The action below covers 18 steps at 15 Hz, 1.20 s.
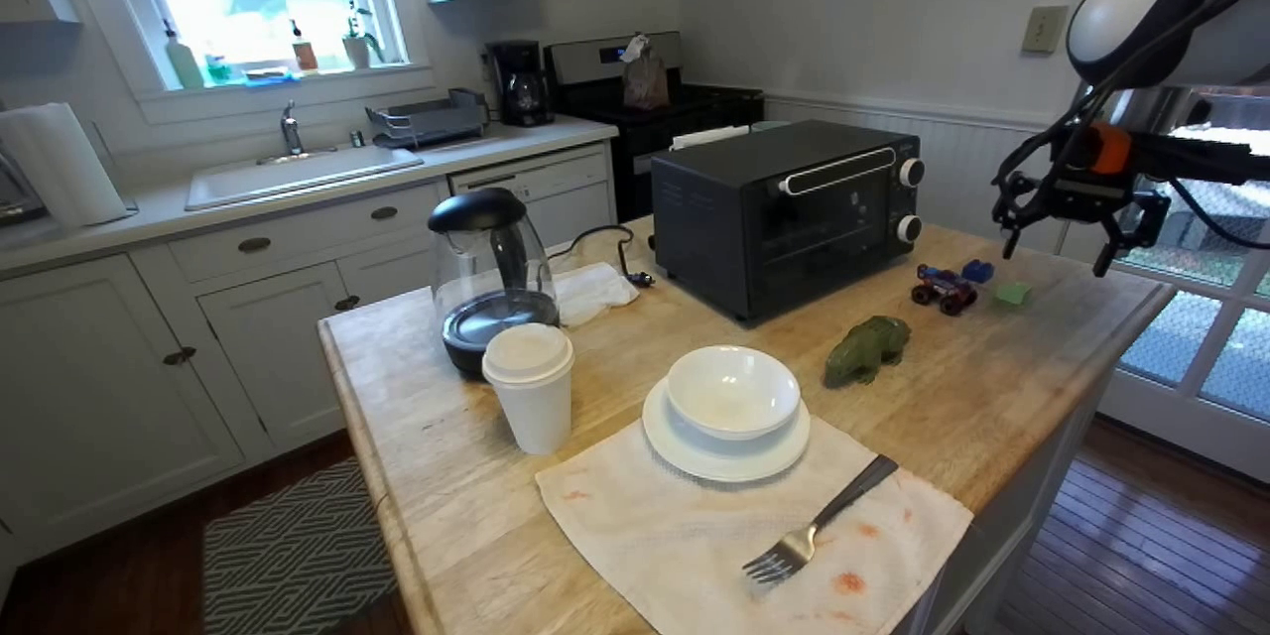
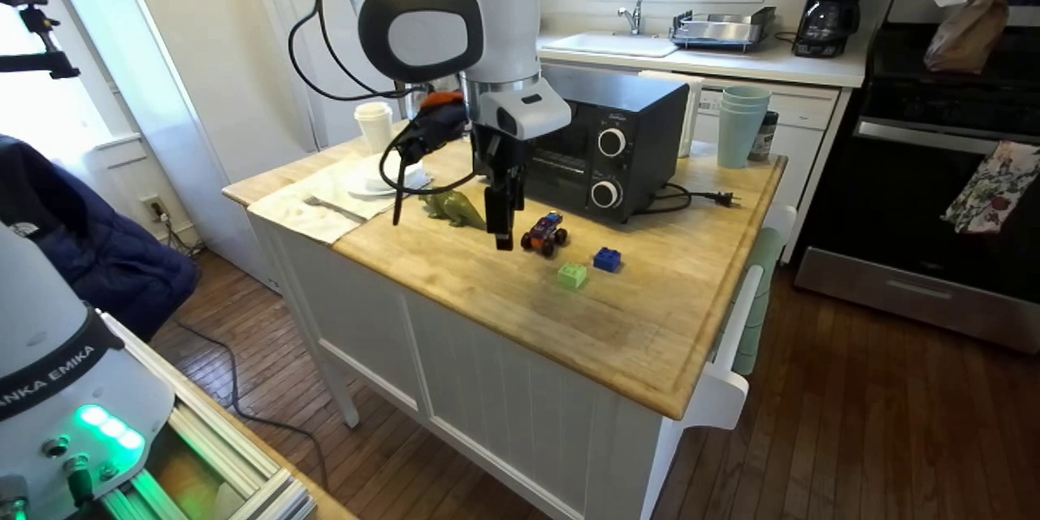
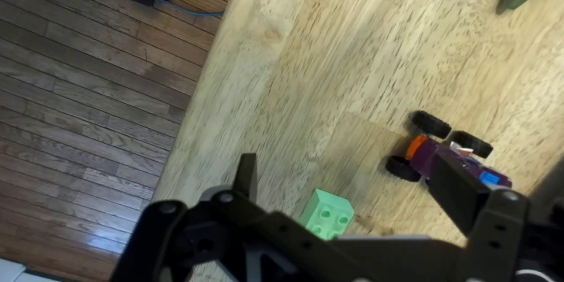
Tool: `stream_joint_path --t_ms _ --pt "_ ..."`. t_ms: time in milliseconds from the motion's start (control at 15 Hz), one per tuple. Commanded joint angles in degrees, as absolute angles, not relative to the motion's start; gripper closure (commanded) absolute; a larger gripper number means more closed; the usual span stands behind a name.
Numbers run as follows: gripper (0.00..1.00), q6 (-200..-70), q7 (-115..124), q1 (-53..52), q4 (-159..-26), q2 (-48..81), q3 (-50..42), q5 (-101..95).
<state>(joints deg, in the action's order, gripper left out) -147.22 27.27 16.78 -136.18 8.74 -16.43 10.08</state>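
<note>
Gripper [image 3: 342, 165] held above tabletop [image 3: 343, 53], fingers [image 3: 246, 180] spread wide; truck [image 3: 425, 155] seen approx. 2 o'clock from grn. block [image 3: 329, 211] (wrist view).

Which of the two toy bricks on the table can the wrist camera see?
The light green brick, partly hidden behind the end effector. The dark blue brick is missing from the wrist view and shows only in both exterior views.
</note>
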Motion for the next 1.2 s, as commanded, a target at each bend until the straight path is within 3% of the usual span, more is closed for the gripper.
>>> stream_joint_path --t_ms 0,1133 --pt "0.0 -147.3 23.4 17.8 -131.7 13.0 -16.7 15.2" --pt "0.0 -140.2 24.3 20.4 -116.0 27.1 -17.3 17.6"
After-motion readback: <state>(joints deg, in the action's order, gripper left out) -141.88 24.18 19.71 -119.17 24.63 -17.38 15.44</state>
